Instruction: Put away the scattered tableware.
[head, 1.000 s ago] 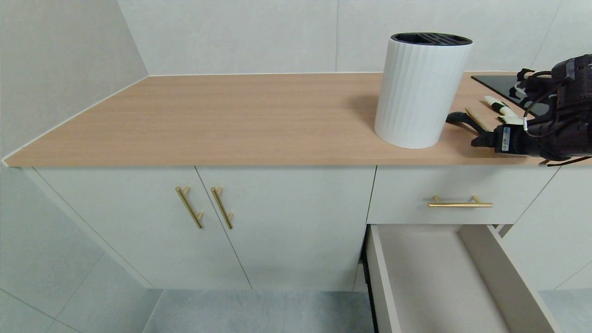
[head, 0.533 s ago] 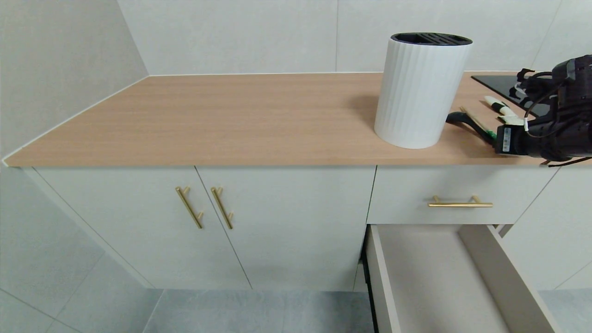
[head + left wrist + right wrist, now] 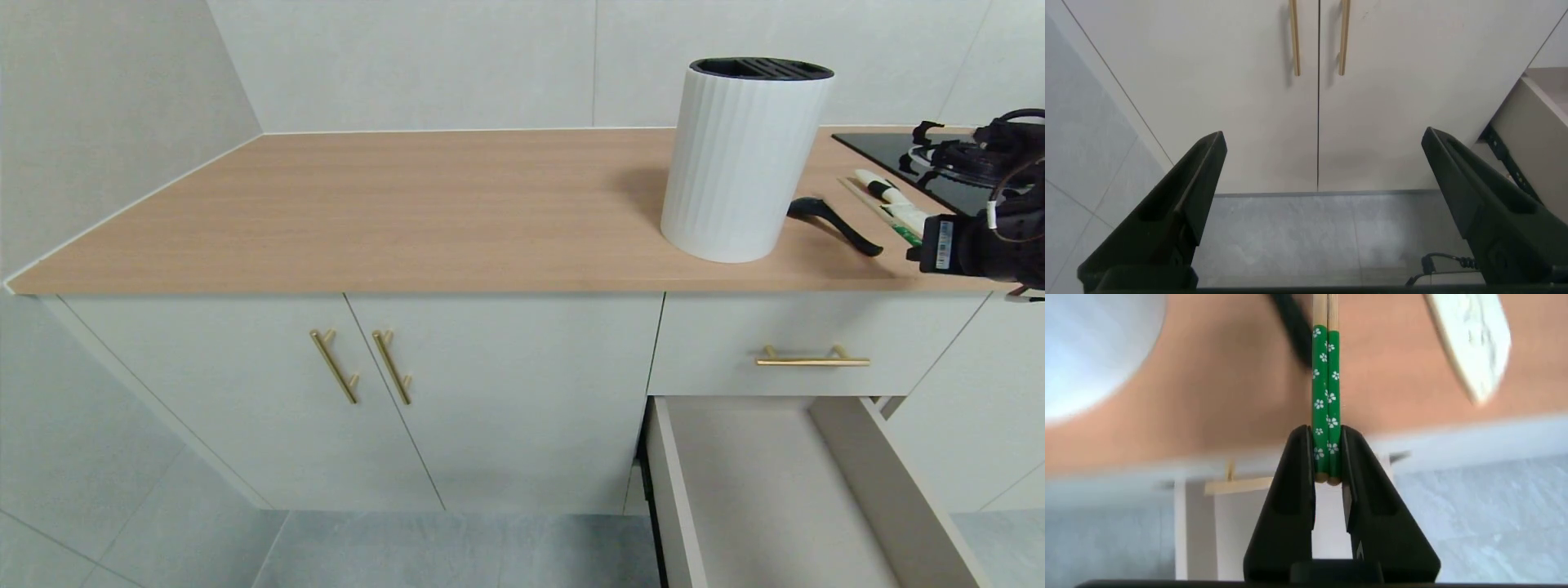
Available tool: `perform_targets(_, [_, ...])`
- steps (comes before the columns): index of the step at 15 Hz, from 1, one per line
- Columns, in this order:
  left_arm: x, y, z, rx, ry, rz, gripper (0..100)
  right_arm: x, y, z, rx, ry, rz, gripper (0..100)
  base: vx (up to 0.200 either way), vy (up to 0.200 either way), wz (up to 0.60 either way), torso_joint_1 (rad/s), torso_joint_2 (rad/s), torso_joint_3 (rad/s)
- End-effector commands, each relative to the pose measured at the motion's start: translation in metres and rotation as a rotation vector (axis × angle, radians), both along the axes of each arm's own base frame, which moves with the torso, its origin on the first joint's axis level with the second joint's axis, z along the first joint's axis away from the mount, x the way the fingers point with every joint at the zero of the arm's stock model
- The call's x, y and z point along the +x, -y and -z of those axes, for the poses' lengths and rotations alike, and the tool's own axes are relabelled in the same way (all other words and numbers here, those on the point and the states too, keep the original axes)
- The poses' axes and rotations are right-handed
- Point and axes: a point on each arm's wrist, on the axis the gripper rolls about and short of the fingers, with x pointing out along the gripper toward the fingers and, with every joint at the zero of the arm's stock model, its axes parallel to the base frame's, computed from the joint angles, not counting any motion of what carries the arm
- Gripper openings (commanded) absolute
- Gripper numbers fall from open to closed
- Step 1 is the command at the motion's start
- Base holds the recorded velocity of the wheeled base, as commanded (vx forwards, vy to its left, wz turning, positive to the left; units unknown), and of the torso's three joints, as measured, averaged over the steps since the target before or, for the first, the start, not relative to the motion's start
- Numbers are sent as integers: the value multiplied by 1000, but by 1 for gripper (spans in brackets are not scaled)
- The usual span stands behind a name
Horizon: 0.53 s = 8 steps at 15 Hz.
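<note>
Now right tool [image 3: 1323, 456] pinches a pair of green-ended chopsticks [image 3: 1323, 384] over the front right edge of the table [image 3: 408, 212], near the white ribbed holder [image 3: 739, 163]; left tool [image 3: 1324, 140] gapes wide, empty, facing cupboard doors [image 3: 1396, 98].

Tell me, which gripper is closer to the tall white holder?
Right. The right gripper is over the counter edge, right of the white holder, clamping chopsticks; the left gripper faces the cupboard doors below.

Head camera above countertop [image 3: 408, 212]; left wrist facing cabinet doors [image 3: 1372, 106]; right wrist close over countertop.
</note>
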Motion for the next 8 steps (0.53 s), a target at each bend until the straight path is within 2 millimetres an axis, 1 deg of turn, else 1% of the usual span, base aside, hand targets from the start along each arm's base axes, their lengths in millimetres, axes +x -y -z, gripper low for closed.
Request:
perform_targets(1, [0, 0, 0, 0, -1, 0, 100, -51, 0, -13, 15, 47, -33, 0, 0, 0, 0, 0, 0, 0])
perform_targets(2, [0, 0, 0, 0, -1, 0, 100, -74, 1, -17, 26, 59, -57, 0, 0, 0, 0, 0, 0, 0])
perform_targets(3, [0, 0, 0, 0, -1, 0, 100, -108, -3, -13, 41, 40, -126, 0, 0, 0, 0, 0, 0, 0])
perform_targets(4, [0, 0, 0, 0, -2, 0, 100, -132, -6, -12, 44, 34, -170, 0, 0, 0, 0, 0, 0, 0])
perform_targets(5, [0, 0, 0, 0, -1, 0, 100, -153, -8, -10, 45, 25, -201, 0, 0, 0, 0, 0, 0, 0])
perform_targets(7, [0, 0, 0, 0, -2, 0, 100, -190, -9, -6, 27, -26, -282, 0, 0, 0, 0, 0, 0, 0])
perform_targets(8, [0, 0, 0, 0, -1, 0, 100, -203, -9, -2, 14, -62, -315, 0, 0, 0, 0, 0, 0, 0])
